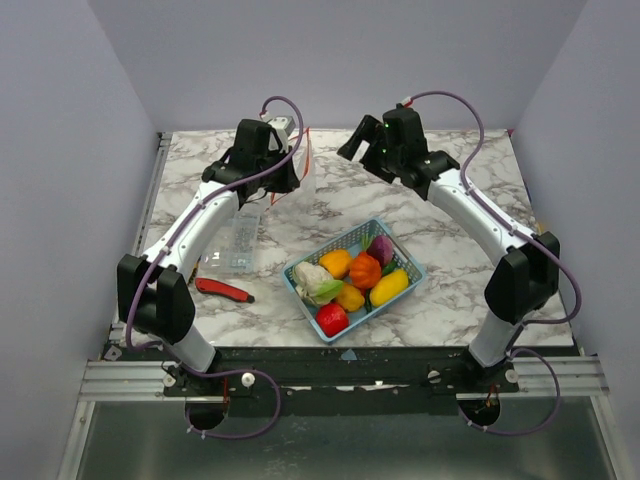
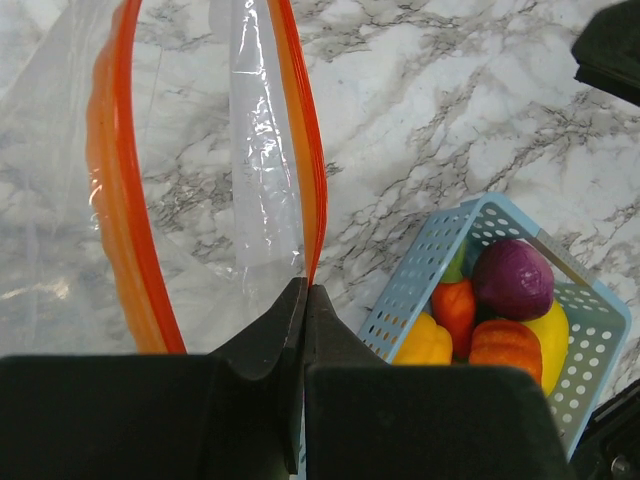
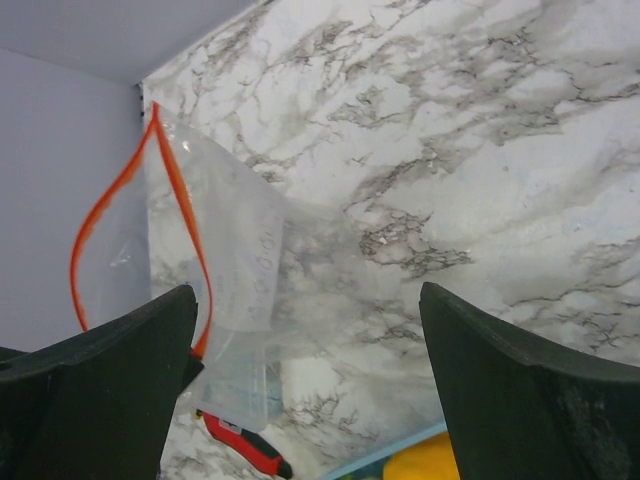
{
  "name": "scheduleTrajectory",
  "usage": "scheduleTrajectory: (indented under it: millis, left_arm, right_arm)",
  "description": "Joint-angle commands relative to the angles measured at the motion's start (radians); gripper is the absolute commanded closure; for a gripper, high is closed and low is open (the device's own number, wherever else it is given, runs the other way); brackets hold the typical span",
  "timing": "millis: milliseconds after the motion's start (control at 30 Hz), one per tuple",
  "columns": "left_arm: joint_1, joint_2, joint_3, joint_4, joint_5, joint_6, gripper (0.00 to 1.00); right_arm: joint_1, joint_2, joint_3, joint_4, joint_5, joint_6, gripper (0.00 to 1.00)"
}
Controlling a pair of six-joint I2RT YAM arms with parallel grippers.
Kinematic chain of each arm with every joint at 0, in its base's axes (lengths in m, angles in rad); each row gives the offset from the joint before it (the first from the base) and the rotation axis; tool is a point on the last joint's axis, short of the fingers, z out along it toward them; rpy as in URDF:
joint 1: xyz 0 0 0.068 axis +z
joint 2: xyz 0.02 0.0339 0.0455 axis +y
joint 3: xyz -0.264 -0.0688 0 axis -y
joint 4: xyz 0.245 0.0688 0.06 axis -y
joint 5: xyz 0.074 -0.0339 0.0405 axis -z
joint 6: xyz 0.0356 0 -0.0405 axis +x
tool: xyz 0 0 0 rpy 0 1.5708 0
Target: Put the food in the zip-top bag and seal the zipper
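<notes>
The zip-top bag (image 1: 304, 182) hangs upright at the back middle of the table, its mouth open. My left gripper (image 1: 294, 152) is shut on the red-orange zipper (image 2: 298, 130), pinching one end of the strip (image 2: 307, 288); the clear bag (image 2: 60, 210) spreads to the left. My right gripper (image 1: 351, 148) is open and empty, raised to the right of the bag, apart from it. In the right wrist view (image 3: 308, 300) the bag (image 3: 240, 250) and its zipper loop (image 3: 100, 215) lie ahead to the left. The food (image 1: 355, 280) sits in a blue basket (image 1: 410, 270): purple (image 2: 512, 280), orange, yellow, red, white and green pieces.
A clear rigid box (image 1: 240, 238) lies under my left arm. A red-and-black handled tool (image 1: 224, 290) lies at the front left and also shows in the right wrist view (image 3: 240, 447). The basket (image 2: 415, 290) stands at the front middle. Walls enclose the table on three sides.
</notes>
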Motion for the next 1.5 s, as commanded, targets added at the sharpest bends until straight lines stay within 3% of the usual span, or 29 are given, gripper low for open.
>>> scheduleTrajectory:
  millis: [0, 267, 567, 667, 733, 800, 833, 933, 1000, 1233, 1467]
  left_arm:
    - [-0.022, -0.021, 0.000, 0.040, 0.049, -0.026, 1.00]
    - [-0.022, -0.026, 0.010, 0.040, 0.101, -0.064, 1.00]
    - [-0.028, -0.025, 0.014, -0.004, 0.118, -0.078, 1.00]
    - [-0.030, -0.026, 0.031, -0.037, 0.109, -0.080, 1.00]
    - [-0.030, -0.027, 0.051, -0.071, 0.106, -0.074, 1.00]
    - [-0.030, -0.034, 0.076, -0.110, 0.094, -0.067, 0.99]
    - [-0.030, -0.040, 0.085, -0.129, 0.081, -0.062, 0.90]
    - [-0.030, -0.086, 0.095, -0.141, 0.050, -0.040, 0.60]
    - [-0.031, -0.119, 0.098, -0.138, 0.002, -0.007, 0.50]
    - [-0.059, -0.146, 0.130, -0.123, -0.291, 0.094, 0.36]
    - [-0.123, -0.039, 0.247, -0.101, -0.418, 0.251, 0.33]
  right_arm:
    - [0.038, 0.073, 0.114, -0.063, 0.075, 0.037, 0.05]
    - [0.085, 0.166, 0.160, -0.015, 0.096, 0.071, 0.15]
    - [0.139, 0.203, 0.134, 0.025, 0.121, 0.092, 0.35]
    - [0.146, 0.199, 0.117, 0.037, 0.114, 0.083, 0.58]
    - [0.146, 0.190, 0.097, 0.042, 0.112, 0.093, 0.83]
    - [0.146, 0.178, 0.078, 0.052, 0.102, 0.094, 0.94]
    - [0.146, 0.171, 0.065, 0.057, 0.096, 0.093, 0.97]
    - [0.146, 0.150, 0.035, 0.075, 0.081, 0.098, 1.00]
    - [0.146, 0.135, 0.016, 0.091, 0.065, 0.102, 1.00]
    - [0.146, 0.115, -0.007, 0.112, 0.013, 0.119, 1.00]
    - [0.146, 0.104, -0.009, 0.104, 0.006, 0.122, 1.00]
